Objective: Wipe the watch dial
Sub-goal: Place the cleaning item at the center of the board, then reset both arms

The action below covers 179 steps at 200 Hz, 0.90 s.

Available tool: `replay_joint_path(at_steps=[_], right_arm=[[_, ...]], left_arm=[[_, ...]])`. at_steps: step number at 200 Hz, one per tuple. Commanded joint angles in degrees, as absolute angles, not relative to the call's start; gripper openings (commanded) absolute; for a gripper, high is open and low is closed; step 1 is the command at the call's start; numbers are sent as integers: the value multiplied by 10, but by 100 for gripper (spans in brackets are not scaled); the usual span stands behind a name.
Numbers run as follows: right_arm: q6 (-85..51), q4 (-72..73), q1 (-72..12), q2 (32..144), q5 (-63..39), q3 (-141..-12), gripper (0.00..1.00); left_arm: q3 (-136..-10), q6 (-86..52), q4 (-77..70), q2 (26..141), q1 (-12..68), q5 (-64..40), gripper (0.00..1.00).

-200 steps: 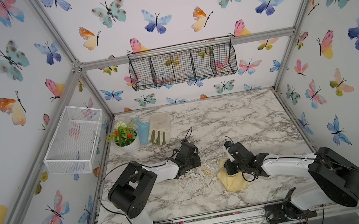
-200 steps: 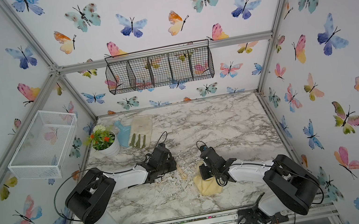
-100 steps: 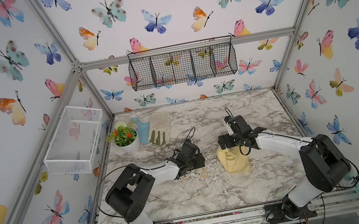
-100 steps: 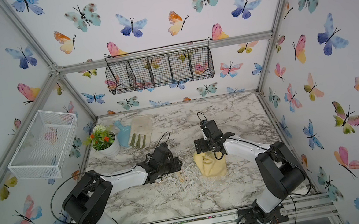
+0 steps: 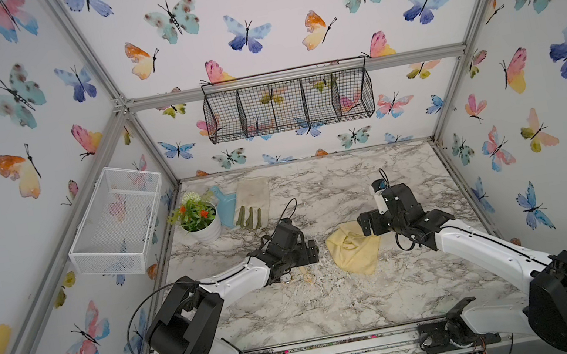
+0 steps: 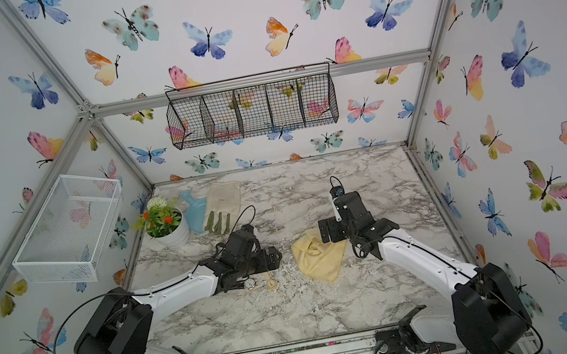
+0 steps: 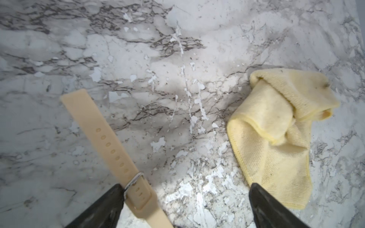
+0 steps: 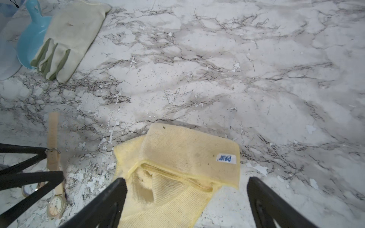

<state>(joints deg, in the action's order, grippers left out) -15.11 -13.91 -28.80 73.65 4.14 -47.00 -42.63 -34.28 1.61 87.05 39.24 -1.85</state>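
The watch lies on the marble table with its cream dial (image 8: 55, 205) face up, seen as a small disc in both top views (image 5: 308, 278) (image 6: 271, 283). Its beige strap (image 7: 106, 142) runs alongside one finger of my left gripper (image 7: 186, 185). That gripper is open, holds nothing and hovers just over the watch (image 5: 297, 257). The crumpled yellow cloth (image 5: 353, 252) (image 8: 177, 167) lies loose to the right of the watch. My right gripper (image 8: 186, 179) stands open above the cloth's far edge (image 6: 330, 230).
A small round silver thing (image 5: 285, 278) lies beside the dial, partly under the left fingers. At the back left stand a white flower pot (image 5: 204, 222), a blue scoop (image 5: 226, 207) and a glove (image 5: 251, 203). Wire baskets hang on the back wall (image 5: 289, 106) and left wall (image 5: 114, 222).
Both grippers have gone from shut to open. The right one lifted the cloth and let it go; it now lies farther back. The left let go of the watch.
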Motion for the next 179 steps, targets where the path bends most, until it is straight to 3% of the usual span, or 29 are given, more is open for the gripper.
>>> replay_joint_path(at_steps=[1, 44, 87, 138, 179], right_arm=[[-142, -167, -284, 762, 15, -483, 98], [-147, -138, -284, 756, 14, -471, 98], [-148, -137, -284, 752, 14, -464, 98], [-149, -129, -284, 762, 6, -460, 98], [-123, -132, -274, 761, 27, -463, 99]], left_arm=[[-405, -331, 15, 861, 380, -36, 98], [-390, -331, 4, 875, 336, -105, 98], [-429, -339, 102, 894, 314, -188, 98], [-488, -315, 279, 886, 316, -46, 98], [-474, -304, 232, 841, 302, 6, 99]])
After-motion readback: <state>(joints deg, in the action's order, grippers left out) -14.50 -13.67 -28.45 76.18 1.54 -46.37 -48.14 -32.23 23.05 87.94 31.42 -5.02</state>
